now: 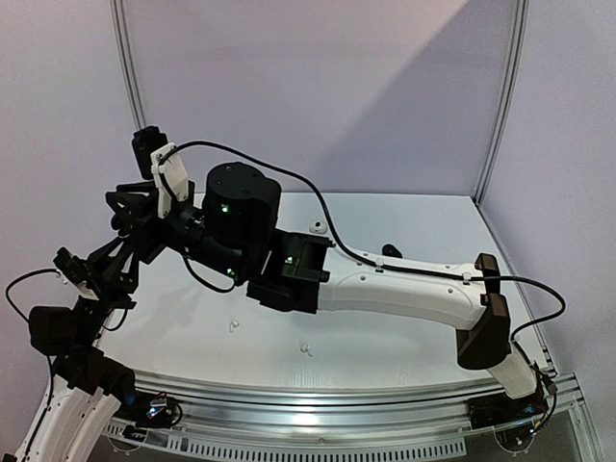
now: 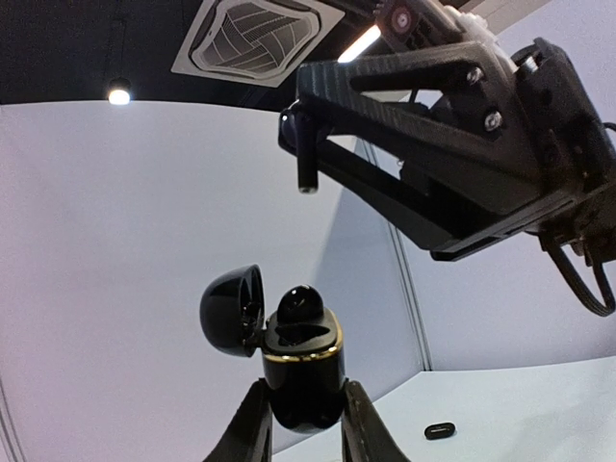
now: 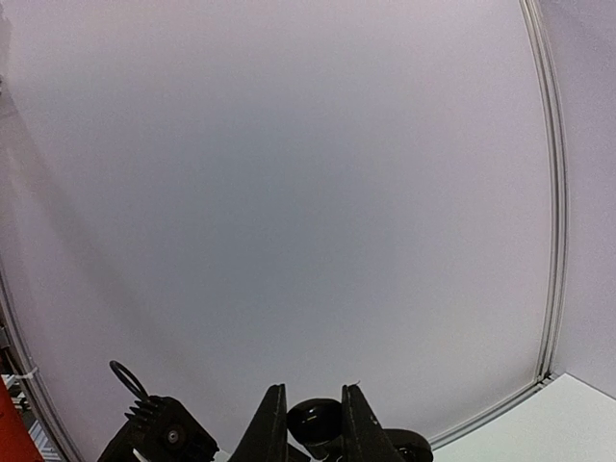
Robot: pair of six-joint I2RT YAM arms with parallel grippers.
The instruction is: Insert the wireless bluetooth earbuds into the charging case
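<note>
My left gripper (image 2: 303, 416) is shut on a black charging case (image 2: 304, 371) with a gold rim and holds it upright in the air with its lid open. One black earbud (image 2: 300, 304) sits in the case. My right gripper (image 2: 298, 120) hovers just above the case, shut on another black earbud (image 2: 305, 159) whose stem points down. That earbud also shows between the fingers in the right wrist view (image 3: 314, 422). In the top view both grippers meet at the far left, the right one (image 1: 125, 207) above the left one (image 1: 77, 269). Two white earbuds (image 1: 234, 324) (image 1: 307, 349) lie on the table.
A small white object (image 1: 315, 228) and a small black one (image 1: 390, 250) lie toward the back of the table. A small black piece (image 2: 440, 430) shows on the table in the left wrist view. The right arm (image 1: 404, 294) spans the table's middle. Walls enclose the back and sides.
</note>
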